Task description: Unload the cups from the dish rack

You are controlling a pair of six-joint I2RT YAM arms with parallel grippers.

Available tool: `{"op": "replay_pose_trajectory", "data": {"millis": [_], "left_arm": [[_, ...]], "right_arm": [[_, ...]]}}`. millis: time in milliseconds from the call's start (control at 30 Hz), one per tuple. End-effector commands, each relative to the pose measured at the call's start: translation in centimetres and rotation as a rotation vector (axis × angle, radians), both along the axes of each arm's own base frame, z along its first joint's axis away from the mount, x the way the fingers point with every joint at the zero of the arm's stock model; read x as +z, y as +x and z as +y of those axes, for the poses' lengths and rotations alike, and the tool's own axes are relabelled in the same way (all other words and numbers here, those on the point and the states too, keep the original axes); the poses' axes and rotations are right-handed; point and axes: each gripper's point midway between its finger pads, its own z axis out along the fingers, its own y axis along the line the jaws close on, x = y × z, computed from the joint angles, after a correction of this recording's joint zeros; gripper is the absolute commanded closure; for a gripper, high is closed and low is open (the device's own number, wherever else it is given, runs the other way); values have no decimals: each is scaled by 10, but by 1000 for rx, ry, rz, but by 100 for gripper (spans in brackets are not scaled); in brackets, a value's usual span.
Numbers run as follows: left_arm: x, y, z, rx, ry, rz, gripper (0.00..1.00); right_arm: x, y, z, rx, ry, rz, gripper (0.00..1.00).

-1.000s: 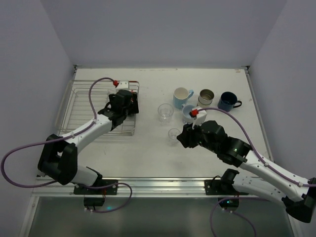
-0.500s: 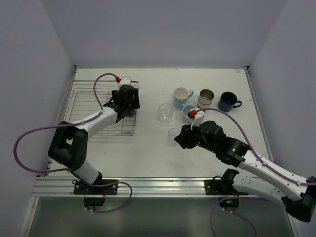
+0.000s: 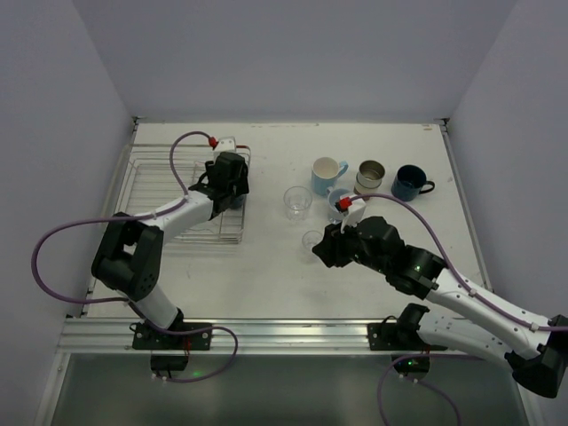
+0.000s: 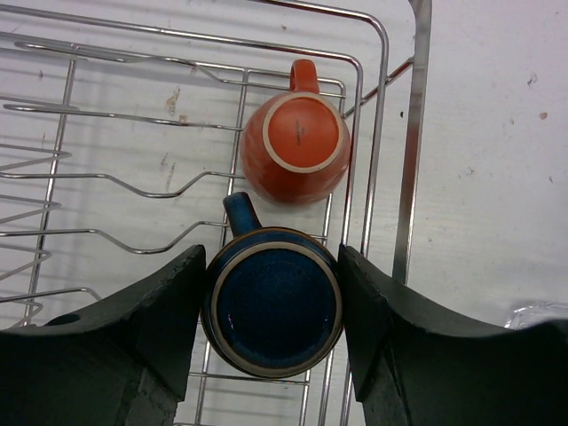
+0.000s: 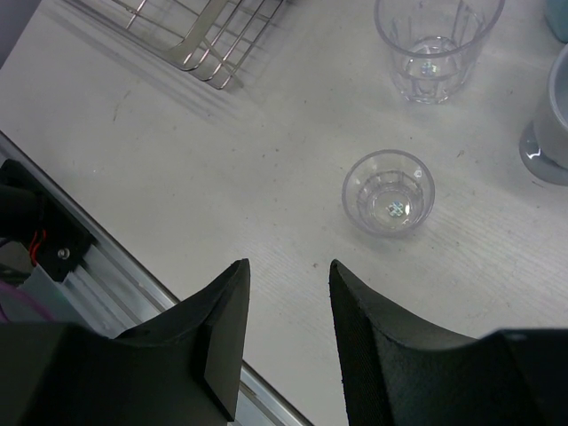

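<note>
1. L gripper (image 4: 273,257): over the 3 o'clock end of the dish rack (image 3: 151,191). Its fingers (image 4: 169,302) sit flush on both sides of the navy mug (image 4: 275,306), no gap visible in the wrist view, so it reads as clamped on that mug.
2. Navy mug: upside down, base up, in the rack by the 3 o'clock side wire. Handle points to approx 11 o'clock in the L wrist view.
3. Orange mug (image 4: 297,146): also upside down in the rack, just past the navy mug at 12 o'clock. Handle at 12 o'clock. The two rims look near-touching; can't tell if there's contact.
4. Wavy divider wires run at 9 o'clock of both mugs, w/ no cups in them in this view.
5. R gripper (image 5: 287,271): released. Fingers are apart w/ bare table (image 3: 266,275) between them, holding nothing.
6. Small clear glass (image 5: 389,191): upright on the table, near the R gripper at approx 1 o'clock of it in the wrist view, not touching.
7. Bigger clear glass (image 5: 437,44): upright, beyond the small one at 12 o'clock, apart from it.
8. Grey-blue cup (image 3: 338,202): on the table just beside the R wrist, partly hidden by it.
9. Back row on the table, at 1–2 o'clock of the table centre in the top view: light blue mug (image 3: 327,175), metallic tumbler (image 3: 370,175), dark-blue mug (image 3: 410,182). All upright, side by side, apart from each other.
10. Rack sits at the 9 o'clock side of the table, well apart from the unloaded cups.
</note>
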Motion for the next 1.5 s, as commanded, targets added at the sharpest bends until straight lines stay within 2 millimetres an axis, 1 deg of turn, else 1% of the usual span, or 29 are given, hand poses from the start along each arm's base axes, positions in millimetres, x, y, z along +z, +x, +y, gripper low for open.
{"op": "replay_pose_trajectory", "data": {"millis": [0, 100, 167, 267, 300, 333, 400, 533, 600, 700, 733, 833, 867, 900, 933, 967, 1000, 1033, 1067, 1100, 1133, 1200, 1233, 1267, 1300, 1333, 1367, 1433, 1467], "left_arm": [[-8, 0, -5, -4, -20, 13, 38], [-20, -6, -3, 0, -15, 46, 29], [-25, -9, -2, 0, -16, 51, 29], [-21, -10, 0, 5, -17, 33, 52], [-14, -11, 1, 8, -22, 17, 68], [-10, -11, 4, 13, -16, 6, 74], [5, -10, 5, 17, -17, -28, 85], [29, -8, 9, 25, -15, -81, 96], [39, -9, 12, 29, -15, -101, 100], [52, -9, 16, 38, -15, -128, 100], [55, -9, 17, 40, -15, -133, 100], [62, -10, 22, 48, -22, -140, 100], [64, -11, 22, 49, -25, -144, 100], [69, -12, 23, 50, -32, -154, 100], [70, -14, 24, 48, -36, -155, 100], [71, -15, 25, 53, -46, -158, 100], [77, -16, 26, 53, -58, -169, 100], [77, -18, 26, 50, -74, -168, 100], [79, -20, 26, 47, -85, -172, 100], [87, -23, 26, 47, -99, -193, 100], [87, -26, 27, 47, -108, -193, 100], [97, -29, 30, 47, -129, -221, 100], [95, -31, 34, 52, -137, -217, 100], [97, -33, 36, 51, -147, -222, 100], [96, -34, 37, 51, -154, -219, 100], [92, -36, 39, 49, -165, -208, 100], [99, -39, 39, 43, -176, -225, 100], [102, -43, 40, 37, -186, -233, 100], [111, -47, 42, 36, -195, -256, 100]], "right_arm": [[19, 3, 10, 11, 58, -28, 56], [23, 3, 10, 15, 63, -36, 56], [25, 3, 11, 14, 65, -36, 56], [25, 4, 11, 17, 64, -39, 56], [25, 4, 12, 15, 63, -36, 56], [24, 4, 12, 15, 62, -33, 56], [25, 4, 14, 22, 66, -35, 56], [28, 7, 25, 42, 84, -30, 57], [37, 8, 33, 58, 116, -40, 57], [46, 12, 49, 91, 159, -40, 57], [48, 11, 55, 109, 174, -33, 57], [61, 16, 72, 131, 230, -34, 56], [65, 18, 81, 147, 255, -29, 56], [73, 20, 87, 152, 279, -35, 54], [78, 22, 92, 155, 298, -34, 52], [89, 26, 99, 154, 350, -48, 51], [88, 32, 106, 143, 358, -38, 48], [91, 36, 109, 131, 374, -40, 46], [102, 42, 115, 114, 420, -46, 43], [96, 47, 122, 107, 421, -30, 41], [98, 50, 127, 107, 435, -27, 36], [110, 53, 141, 133, 482, -19, 31], [100, 57, 149, 138, 468, 5, 28], [108, 58, 155, 147, 491, 9, 27], [108, 58, 159, 159, 500, 20, 27], [102, 61, 163, 156, 500, 31, 27], [106, 63, 167, 157, 520, 29, 27], [100, 70, 171, 148, 525, 42, 27], [101, 72, 174, 149, 538, 56, 27]]}}
